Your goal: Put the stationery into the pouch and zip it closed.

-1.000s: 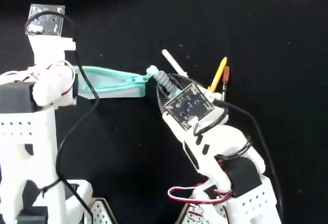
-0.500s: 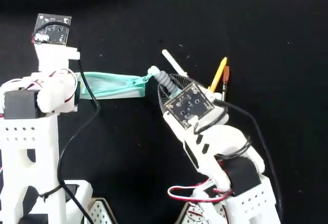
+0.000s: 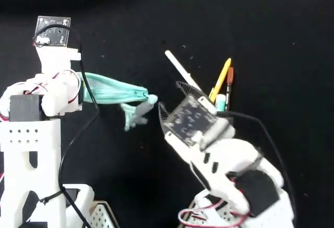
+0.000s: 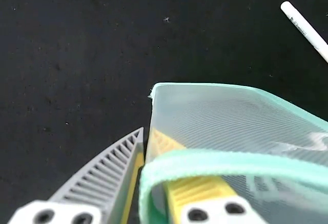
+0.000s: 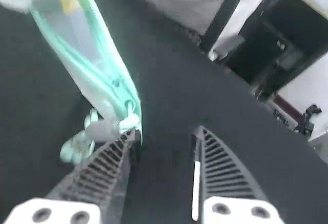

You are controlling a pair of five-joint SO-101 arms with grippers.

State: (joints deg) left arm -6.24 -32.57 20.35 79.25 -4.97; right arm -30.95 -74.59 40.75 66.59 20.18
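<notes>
Teal mesh pouch [image 3: 112, 93] first: where do we log it? (Inspector One)

We log it stretched sideways over the black surface [image 3: 271, 35], with one end clamped in the left tool [image 3: 78, 90]. The left wrist view confirms this: that tool's jaws are closed onto the mesh, one on each side of it. (Inspector Two)

And the zipper pull [image 3: 136, 114]? (Inspector One)

We note it at the pouch's free end, blurred, just beside the right tool [image 3: 169, 98]. That tool stands with its jaws well apart and has hold of nothing. We cannot tell whether the zip is run shut. (Inspector Two)

Stationery? (Inspector One)

We count four pieces outside the pouch, on the surface. The white pen [image 3: 180, 70] lies at a slant, and in the right wrist view its near end sits between the right tool's parted jaws. The yellow pen [image 3: 222, 76] and orange pen [image 3: 228, 82] lie side by side, near the white one. A small teal item [image 3: 221, 102] sits at their lower ends; we cannot identify it. (Inspector Two)
</notes>
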